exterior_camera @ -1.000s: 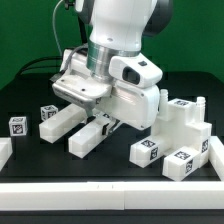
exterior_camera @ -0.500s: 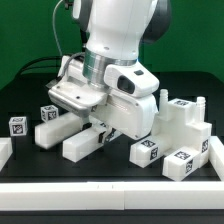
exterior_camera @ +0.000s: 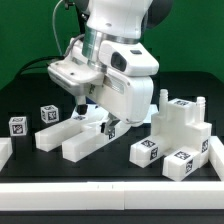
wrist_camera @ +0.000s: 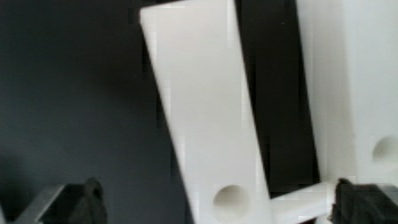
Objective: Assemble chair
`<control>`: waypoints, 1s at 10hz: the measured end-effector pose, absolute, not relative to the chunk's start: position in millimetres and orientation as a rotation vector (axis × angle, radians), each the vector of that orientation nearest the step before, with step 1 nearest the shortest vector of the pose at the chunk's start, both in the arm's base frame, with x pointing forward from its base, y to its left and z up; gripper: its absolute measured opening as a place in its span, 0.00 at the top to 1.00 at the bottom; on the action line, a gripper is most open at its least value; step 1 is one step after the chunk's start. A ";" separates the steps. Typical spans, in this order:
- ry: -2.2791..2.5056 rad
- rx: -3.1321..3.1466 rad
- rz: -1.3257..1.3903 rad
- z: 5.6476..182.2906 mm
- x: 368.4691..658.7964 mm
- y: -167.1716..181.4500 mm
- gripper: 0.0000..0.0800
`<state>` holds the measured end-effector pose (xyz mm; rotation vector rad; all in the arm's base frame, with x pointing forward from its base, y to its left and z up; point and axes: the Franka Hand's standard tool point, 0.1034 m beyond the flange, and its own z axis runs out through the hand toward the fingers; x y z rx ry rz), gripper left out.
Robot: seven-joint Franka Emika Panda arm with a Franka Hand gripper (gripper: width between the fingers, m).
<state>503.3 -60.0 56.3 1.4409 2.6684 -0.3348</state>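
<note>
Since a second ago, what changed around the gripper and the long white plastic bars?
The gripper rose off the two long white plastic bars; its jaws stand open, holding nothing. The bars came down and shifted slightly; the small tagged cubes and the stepped white block stack stayed put.

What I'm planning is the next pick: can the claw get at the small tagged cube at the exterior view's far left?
Probably yes. The cube stands alone on the table, nothing over it, and the claw is open, gripping nothing.
</note>
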 end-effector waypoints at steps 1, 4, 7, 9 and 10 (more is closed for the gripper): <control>2.607 1.532 -0.309 57.0 500.0 -58.0 0.19; 2.422 1.782 -0.294 55.4 500.1 -58.4 0.19; 1.935 2.311 -0.286 63.5 495.4 -71.9 0.19; 1.617 2.582 -0.381 64.4 496.3 -67.7 0.19; 1.550 2.619 -0.378 63.4 495.1 -67.2 0.19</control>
